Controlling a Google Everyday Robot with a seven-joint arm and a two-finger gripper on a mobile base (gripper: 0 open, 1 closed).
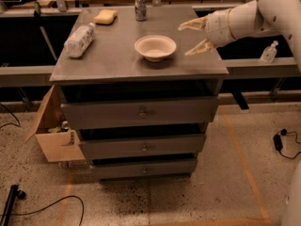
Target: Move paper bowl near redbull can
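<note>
The off-white paper bowl [155, 47] sits upright in the middle of the grey cabinet top [117, 62]. The slim silver redbull can [140, 4] stands upright at the far edge, well behind the bowl. My gripper [187, 40] comes in from the right on a white arm. Its two fingers are spread wide and empty, pointing left. It hovers just to the right of the bowl and does not touch it.
A clear crinkled plastic bottle [80, 39] lies on its side at the left of the top. A yellow sponge [106, 17] lies at the far left. Drawers sit below the top. An open cardboard box [51, 131] stands on the floor at the left.
</note>
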